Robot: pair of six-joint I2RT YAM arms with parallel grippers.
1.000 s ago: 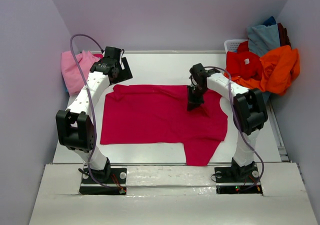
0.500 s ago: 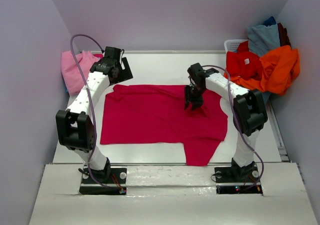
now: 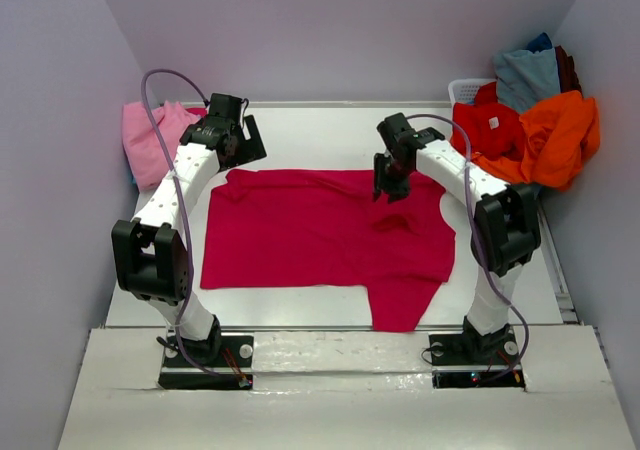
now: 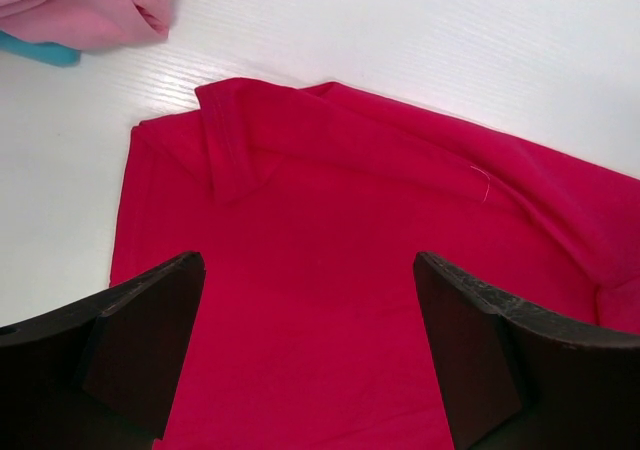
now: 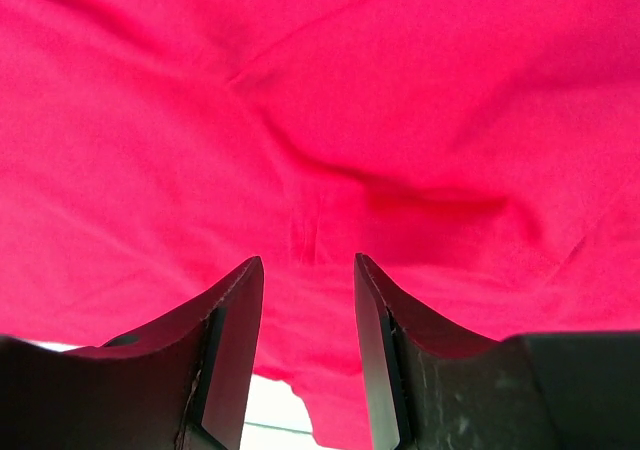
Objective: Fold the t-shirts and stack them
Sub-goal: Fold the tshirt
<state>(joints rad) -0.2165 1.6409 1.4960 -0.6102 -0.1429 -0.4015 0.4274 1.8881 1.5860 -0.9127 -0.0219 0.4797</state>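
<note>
**Crimson t-shirt spread flat, both grippers released above it**

The crimson t-shirt (image 3: 320, 235) lay spread on the white table (image 3: 320, 130), one sleeve reaching past its near edge on the right. The left gripper (image 4: 308, 265) hung over the shirt's far left corner, where the hem was turned over, its jaws gaping wide and holding nothing. The right gripper (image 5: 308, 265) hovered just above the shirt's far right part, its fingers parted with only a narrow gap and no cloth between them; a small raised wrinkle (image 3: 395, 220) sat in the fabric under it. Beyond the shirt's far left corner lay a light pink t-shirt (image 3: 150, 140). Off the shirt's far right corner, a white basket (image 3: 465, 90) held heaped red (image 3: 485, 130), orange (image 3: 560, 135) and grey-blue (image 3: 525, 75) t-shirts.
</note>
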